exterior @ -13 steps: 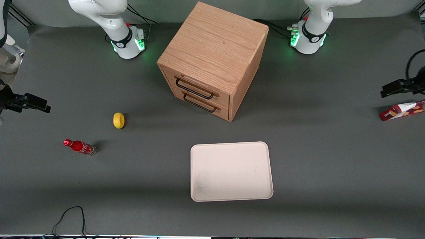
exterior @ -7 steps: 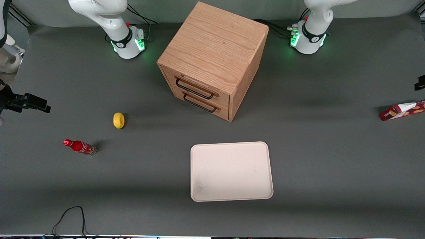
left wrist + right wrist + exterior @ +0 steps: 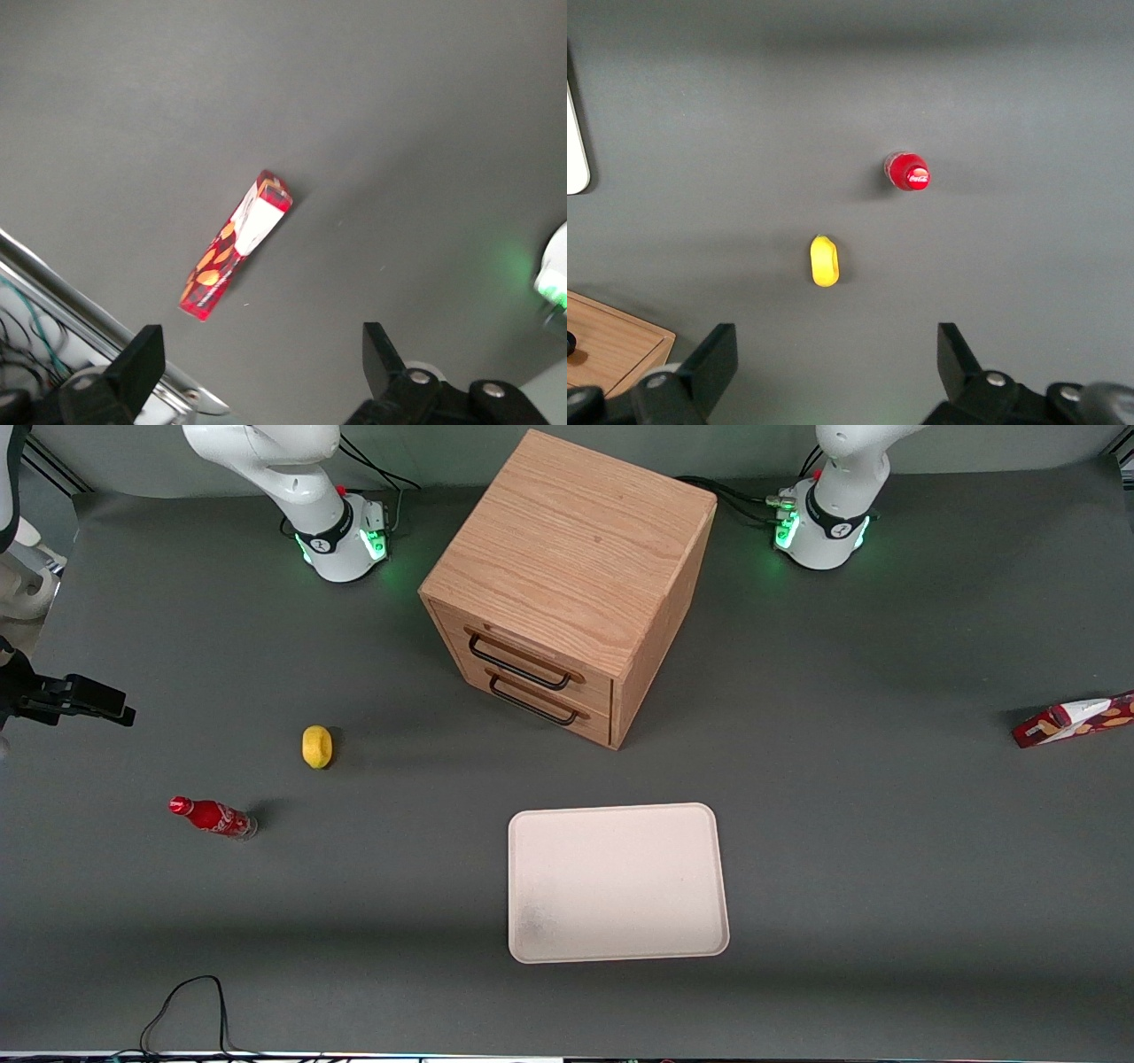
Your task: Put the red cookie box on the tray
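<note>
On the dark grey table the red cookie box (image 3: 235, 245) lies flat beneath the gripper (image 3: 257, 376), whose fingers are spread wide above it, well apart from the tray (image 3: 617, 815). Descending misaligned with its slim sides could knock it away.

The red cookie box (image 3: 235, 245) looked like glossy printed card on the matt grey table (image 3: 886, 824). The tray (image 3: 617, 882) was smooth, dull plastic; the cabinet (image 3: 567, 584) grained wood. Above the box, the gripper (image 3: 261, 376) had matt black fingers, spread wide.
</note>
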### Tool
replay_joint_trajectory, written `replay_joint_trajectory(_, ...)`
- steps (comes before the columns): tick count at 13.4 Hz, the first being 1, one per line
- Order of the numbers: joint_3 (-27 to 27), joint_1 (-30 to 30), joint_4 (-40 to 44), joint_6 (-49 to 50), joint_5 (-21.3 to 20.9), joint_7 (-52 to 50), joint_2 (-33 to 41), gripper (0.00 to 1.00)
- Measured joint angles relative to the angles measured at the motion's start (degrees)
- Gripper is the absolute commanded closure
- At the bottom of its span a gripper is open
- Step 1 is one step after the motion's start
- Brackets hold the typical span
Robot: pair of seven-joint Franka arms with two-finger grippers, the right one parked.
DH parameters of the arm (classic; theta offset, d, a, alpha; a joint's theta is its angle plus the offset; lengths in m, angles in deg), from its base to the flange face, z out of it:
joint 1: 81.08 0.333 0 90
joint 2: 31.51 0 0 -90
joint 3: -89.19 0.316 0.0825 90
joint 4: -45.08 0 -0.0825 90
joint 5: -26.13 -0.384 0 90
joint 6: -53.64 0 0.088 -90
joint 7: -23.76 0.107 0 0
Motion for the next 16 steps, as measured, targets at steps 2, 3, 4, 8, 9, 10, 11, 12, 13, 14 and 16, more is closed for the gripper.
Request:
replay_joint_trajectory(2,-0.03,2.25,0.03,-1.08,0.00,9.34,-1.63,0.01)
replay_joint_trajectory(3,-0.06,3.34,0.05,-1.27,0.00,12.77,-2.69,0.01)
replay_joint_trajectory(4,-0.07,4.47,0.07,-1.79,0.01,16.39,-3.88,0.01)
replay_joint_trajectory(8,-0.13,6.15,0.11,-9.48,0.03,31.97,-10.70,0.02)
replay_joint_trajectory(9,-0.14,6.56,0.10,-10.60,0.10,34.52,-12.49,0.02)
replay_joint_trajectory(10,-0.14,7.00,0.10,-11.33,0.17,36.65,-13.88,0.02)
replay_joint_trajectory(11,-0.14,7.22,0.11,-11.92,0.23,38.28,-14.64,0.02)
replay_joint_trajectory(12,-0.17,7.26,0.03,-12.07,0.28,39.08,-14.94,0.02)
replay_joint_trajectory(13,-0.20,7.28,-0.40,-12.22,0.43,39.51,-15.10,0.02)
replay_joint_trajectory(14,-0.22,7.31,-1.61,-13.31,0.61,39.73,-15.18,0.03)
replay_joint_trajectory(16,-0.22,7.44,-5.19,-16.67,0.74,39.97,-15.20,0.03)
